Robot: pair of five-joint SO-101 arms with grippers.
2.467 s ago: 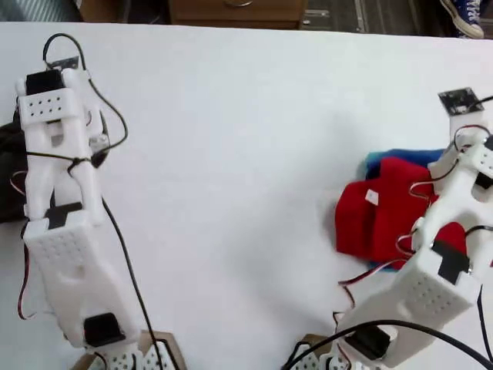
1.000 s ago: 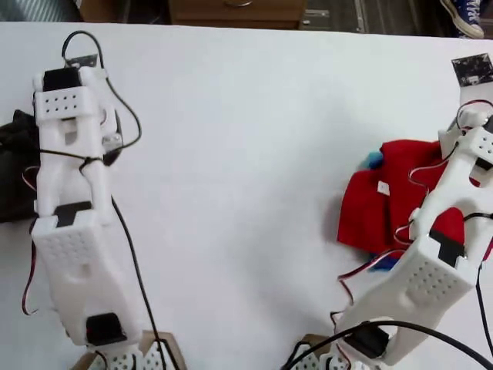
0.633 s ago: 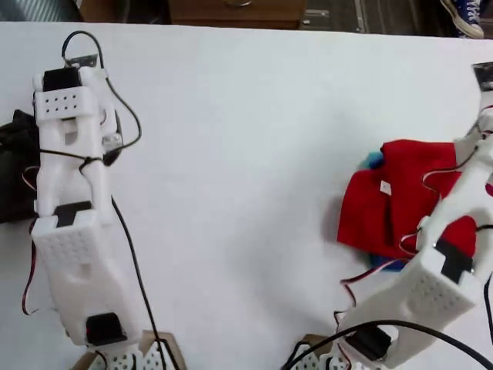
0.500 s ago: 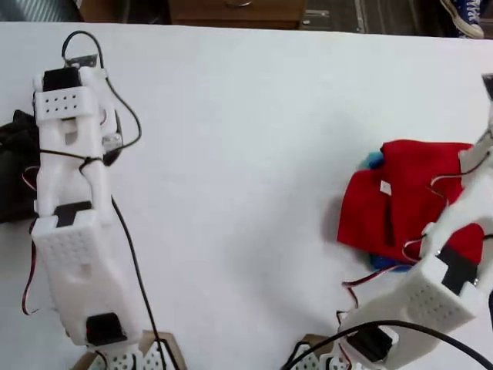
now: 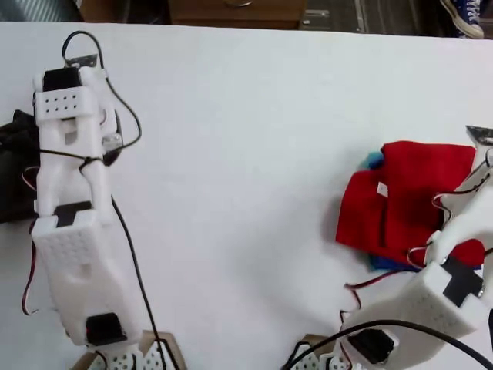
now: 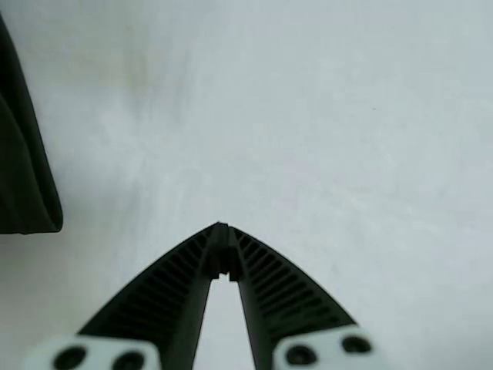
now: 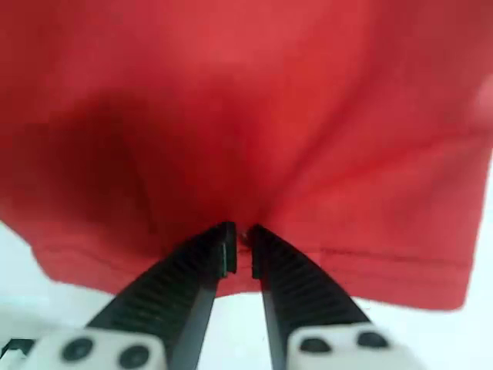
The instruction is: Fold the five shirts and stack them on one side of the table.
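A folded red shirt [image 5: 408,202] with a small white label lies at the table's right side, on top of a blue shirt [image 5: 374,160] that peeks out at its far-left corner and near edge. My right gripper [image 7: 240,235] is shut on a fold of the red shirt [image 7: 254,116] near its hem. At the right edge of the table, the right arm [image 5: 431,301] leans over the pile. A black shirt [image 5: 15,166] lies bunched at the left edge, beside the left arm [image 5: 69,193]. My left gripper [image 6: 222,240] is shut on nothing over bare table, with the black shirt [image 6: 23,177] to one side.
The white table [image 5: 246,154] is bare between the two arms. Wooden furniture [image 5: 239,11] stands beyond the far edge. Red and black cables [image 5: 366,277] trail by the right arm's base.
The right arm has swung toward the table's right edge, dragging the red shirt's top fold over the blue one. The left arm shifted slightly at first, then stayed still.
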